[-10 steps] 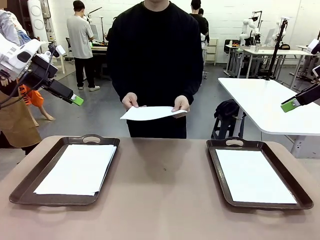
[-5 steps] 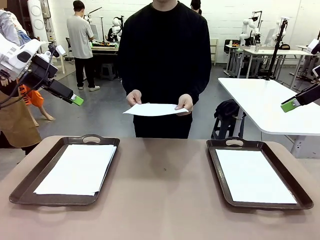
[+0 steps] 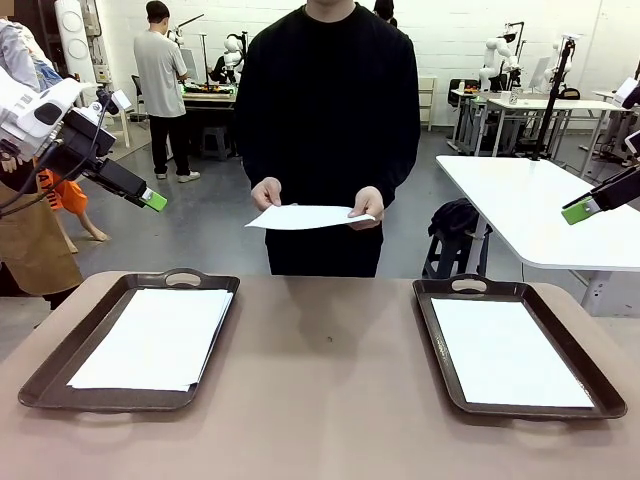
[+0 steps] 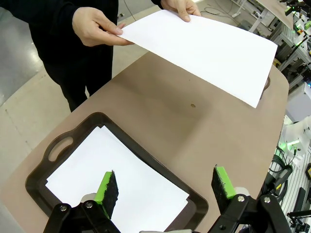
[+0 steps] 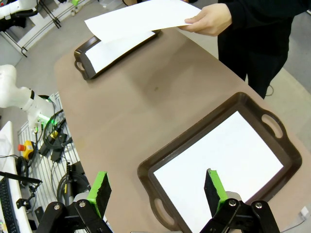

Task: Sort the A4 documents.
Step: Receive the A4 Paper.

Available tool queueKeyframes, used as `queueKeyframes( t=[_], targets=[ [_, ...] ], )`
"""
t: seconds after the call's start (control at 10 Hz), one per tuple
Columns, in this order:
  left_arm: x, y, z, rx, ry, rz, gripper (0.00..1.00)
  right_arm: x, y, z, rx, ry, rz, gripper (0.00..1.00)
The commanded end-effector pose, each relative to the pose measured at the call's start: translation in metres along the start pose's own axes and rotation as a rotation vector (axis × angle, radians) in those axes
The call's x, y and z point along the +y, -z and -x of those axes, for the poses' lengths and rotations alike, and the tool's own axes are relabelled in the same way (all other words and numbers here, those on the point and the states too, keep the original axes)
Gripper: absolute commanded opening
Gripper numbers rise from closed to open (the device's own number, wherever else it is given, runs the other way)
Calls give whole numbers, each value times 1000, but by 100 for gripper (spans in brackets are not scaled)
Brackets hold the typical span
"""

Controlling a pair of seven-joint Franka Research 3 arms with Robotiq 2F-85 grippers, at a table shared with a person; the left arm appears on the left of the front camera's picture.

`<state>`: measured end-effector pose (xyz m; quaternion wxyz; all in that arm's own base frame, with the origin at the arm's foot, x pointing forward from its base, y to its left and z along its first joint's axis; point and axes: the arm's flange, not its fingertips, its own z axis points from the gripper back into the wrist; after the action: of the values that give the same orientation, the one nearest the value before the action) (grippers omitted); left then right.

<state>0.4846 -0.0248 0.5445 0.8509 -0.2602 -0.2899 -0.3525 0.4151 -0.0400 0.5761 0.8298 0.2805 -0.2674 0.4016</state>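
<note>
Across the table a person holds one white A4 document (image 3: 308, 217) flat in both hands, above the far edge. A stack of A4 documents (image 3: 155, 338) lies in the left dark brown tray (image 3: 60, 350), and a single sheet (image 3: 508, 352) lies in the right tray (image 3: 433, 340). My left gripper (image 3: 150, 200) hangs high at the left, open and empty; in its wrist view (image 4: 165, 184) it looks down over the left tray's papers (image 4: 121, 179) toward the held sheet (image 4: 201, 48). My right gripper (image 3: 580, 210) hangs high at the right, and its wrist view (image 5: 158, 187) shows it open above the right tray's sheet (image 5: 218, 165).
Bare brown tabletop (image 3: 325, 380) lies between the two trays. A white table (image 3: 540, 210) stands behind at the right. Another person (image 3: 160, 90) stands far back at the left among other workbenches.
The person has shifted a little to the right with the sheet still held in both hands. Both arms stay where they were, grippers open.
</note>
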Motion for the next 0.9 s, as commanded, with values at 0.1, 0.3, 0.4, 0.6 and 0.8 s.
queueKeyframes(
  t=[0.1, 0.3, 0.4, 0.6, 0.8],
  targets=[
    [-1, -1, 0, -4, 17, -10, 100, 0, 1, 0, -3, -3, -6, 100],
    [-1, -1, 0, -4, 17, -10, 100, 0, 1, 0, -3, -3, -6, 100],
    [-1, -1, 0, -4, 17, -10, 100, 0, 1, 0, -3, -3, -6, 100],
    [-1, -1, 0, -4, 17, -10, 100, 0, 1, 0, -3, -3, -6, 100],
    [-1, -1, 0, -4, 17, -10, 100, 0, 1, 0, -3, -3, -6, 100]
  ],
)
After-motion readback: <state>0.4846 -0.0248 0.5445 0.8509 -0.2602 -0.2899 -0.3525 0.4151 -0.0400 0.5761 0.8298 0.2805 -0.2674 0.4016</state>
